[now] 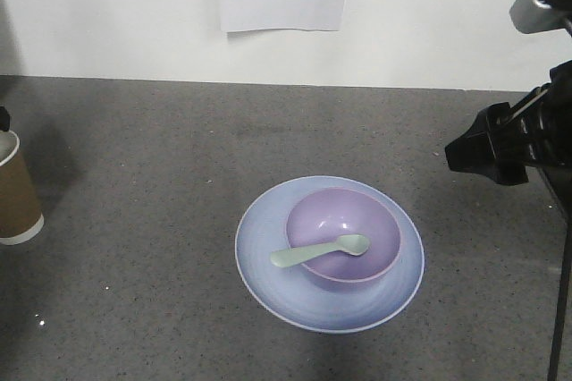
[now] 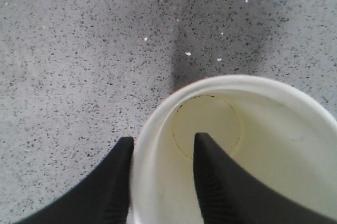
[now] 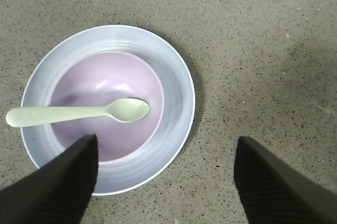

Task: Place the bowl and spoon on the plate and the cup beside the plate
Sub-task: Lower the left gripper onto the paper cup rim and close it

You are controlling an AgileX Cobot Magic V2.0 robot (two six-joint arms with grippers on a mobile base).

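Grey speckled surface [image 1: 161,148]: bowl [image 1: 344,231] with spoon [image 1: 320,253] sits on the plate [image 1: 268,260]. Far left of the plate, the cup [image 1: 16,189] is half cropped, left gripper [image 2: 160,182] jaws pinching its rim. Right gripper [image 3: 166,176] jaws spread wide.

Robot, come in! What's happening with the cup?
Left tool astride the cup wall. Right tool open, empty. Bowl, spoon on plate. Nothing blocking.

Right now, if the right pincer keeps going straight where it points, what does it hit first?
Probably bare countertop just right of the plate. The open right pincer straddles the plate's near edge, so one finger may clip it; depth unclear.
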